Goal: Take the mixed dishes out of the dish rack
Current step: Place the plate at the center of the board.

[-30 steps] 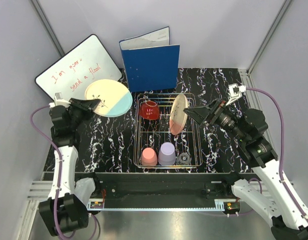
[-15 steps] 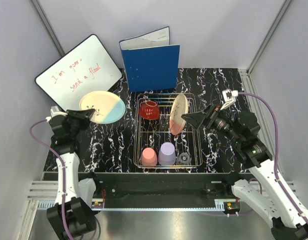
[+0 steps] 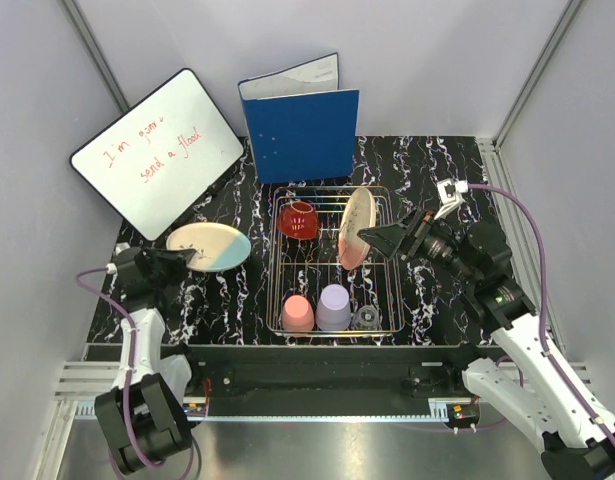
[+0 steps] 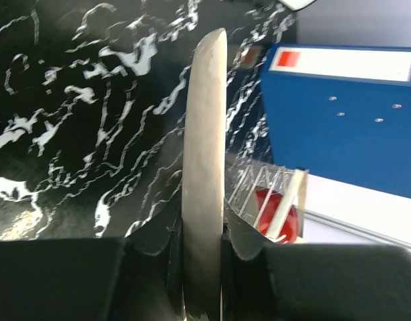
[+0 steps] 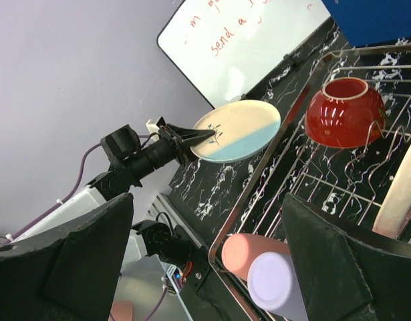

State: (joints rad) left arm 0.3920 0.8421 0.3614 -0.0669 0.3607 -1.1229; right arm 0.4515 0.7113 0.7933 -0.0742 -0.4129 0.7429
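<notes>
Gripping blue/cream plate (image 3: 215, 246) w/ L gripper (image 3: 184, 260), left of dish rack (image 3: 393, 300); R gripper (image 3: 371, 239) spread open beside pink/cream plate (image 3: 355, 225).

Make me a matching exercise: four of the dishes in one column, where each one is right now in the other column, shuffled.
1. pale blue plate
2. salmon pink plate
3. red bowl
4. lavender cup

A. standing on edge in the dish rack
B. near edge of the rack, between pink cup and clear glass
C. outside the rack, clamped by the left gripper
D. rack's far left corner

Pairs: 1-C, 2-A, 3-D, 4-B
</notes>
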